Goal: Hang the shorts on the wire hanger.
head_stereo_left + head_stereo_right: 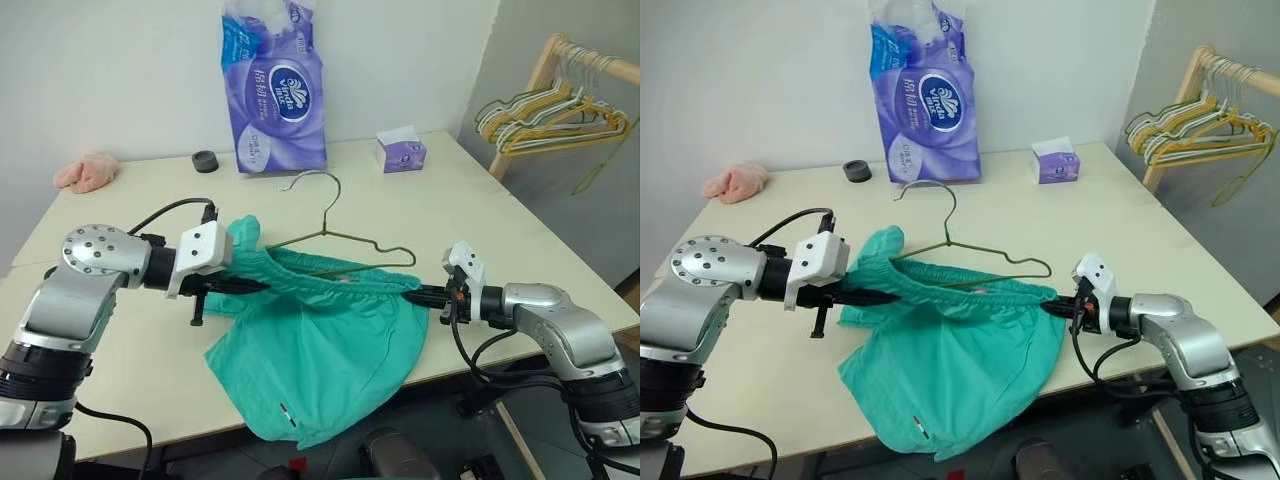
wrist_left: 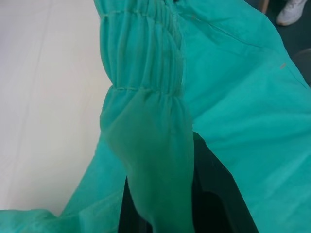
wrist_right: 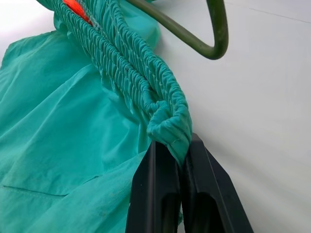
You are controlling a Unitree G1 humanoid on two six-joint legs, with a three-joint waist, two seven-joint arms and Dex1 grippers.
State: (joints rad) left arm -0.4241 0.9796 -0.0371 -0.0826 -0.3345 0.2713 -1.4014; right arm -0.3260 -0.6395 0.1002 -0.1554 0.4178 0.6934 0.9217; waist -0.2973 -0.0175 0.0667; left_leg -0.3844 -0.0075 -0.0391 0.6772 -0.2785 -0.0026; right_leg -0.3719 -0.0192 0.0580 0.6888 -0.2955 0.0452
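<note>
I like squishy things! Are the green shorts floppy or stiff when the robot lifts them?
Probably floppy: the shorts sag between the left gripper and right gripper. Likely light, since pinches at the waistband hold them. They may slip, being thin cloth.

Both head eyes look down over the bench (image 1: 420,200) (same scene); each wrist camera hugs the shorts (image 3: 73,121).

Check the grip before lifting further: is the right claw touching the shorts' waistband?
Touching. The right wrist view shows the right claw pinching the shorts' gathered waistband end between its fingers.
</note>
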